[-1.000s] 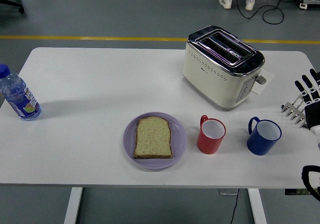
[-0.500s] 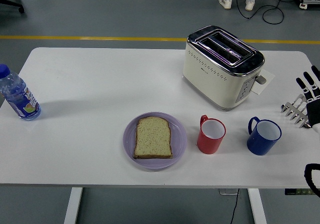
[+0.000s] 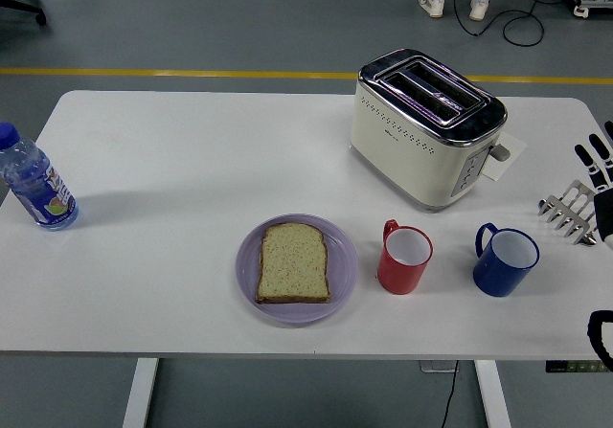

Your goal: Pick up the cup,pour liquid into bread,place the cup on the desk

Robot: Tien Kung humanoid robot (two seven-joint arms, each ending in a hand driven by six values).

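A red cup (image 3: 404,259) stands upright on the white table (image 3: 172,150), just right of a lilac plate (image 3: 342,265) that carries a slice of bread (image 3: 294,262). A blue cup (image 3: 505,261) stands to the right of the red one, handle to the left. My right hand (image 3: 586,196) is at the picture's right edge, over the table's right end and clear of both cups, its fingers spread and holding nothing. The left arm does not show.
A cream and chrome toaster (image 3: 425,126) stands behind the cups, with a white card (image 3: 505,156) at its right side. A water bottle (image 3: 33,183) stands at the table's left edge. A person's feet (image 3: 454,2) show on the floor beyond the table.
My right hand has drifted further right, toward the picture's edge, so less of it shows. Nothing on the table has moved.
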